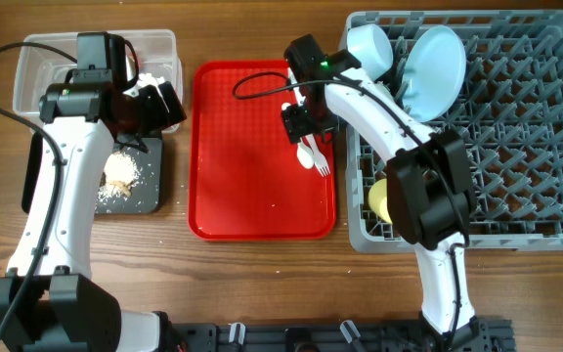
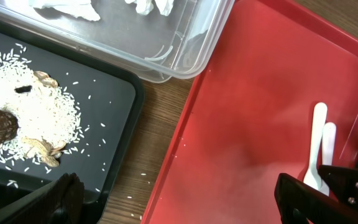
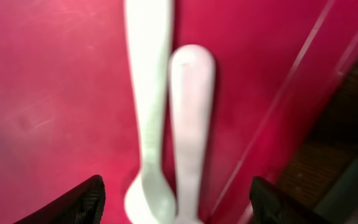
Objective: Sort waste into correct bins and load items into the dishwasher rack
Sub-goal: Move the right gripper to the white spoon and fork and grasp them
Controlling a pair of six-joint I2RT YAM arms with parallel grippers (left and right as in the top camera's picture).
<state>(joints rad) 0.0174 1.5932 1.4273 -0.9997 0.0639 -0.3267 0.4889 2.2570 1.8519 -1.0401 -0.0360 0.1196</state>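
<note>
Fork [image 1: 322,166] and spoon [image 1: 306,154], one of each, lie side by side at the red tray's [image 1: 252,147] right edge, their heads cut off in the right wrist view. The right gripper [image 3: 179,202] hangs over them, spread wide and empty. The left gripper [image 2: 179,199], even wider and empty, hovers beside the black tray [image 2: 110,99]. An arm half hides the one yellow cup [image 1: 378,199].

Our left arm [image 1: 52,196] rises from its base at 7 o'clock in the overhead view towards 12. It bends at the wrist and turns our left gripper [image 1: 161,104] towards 3 o'clock, its dark fingers [image 2: 61,196] standing wide apart. Our right arm [image 1: 436,205] climbs from 5 o'clock, folds at the elbow and stretches towards 10 o'clock. There our right gripper [image 1: 301,122] points down towards 6 o'clock, its fingers spread wide.
</note>
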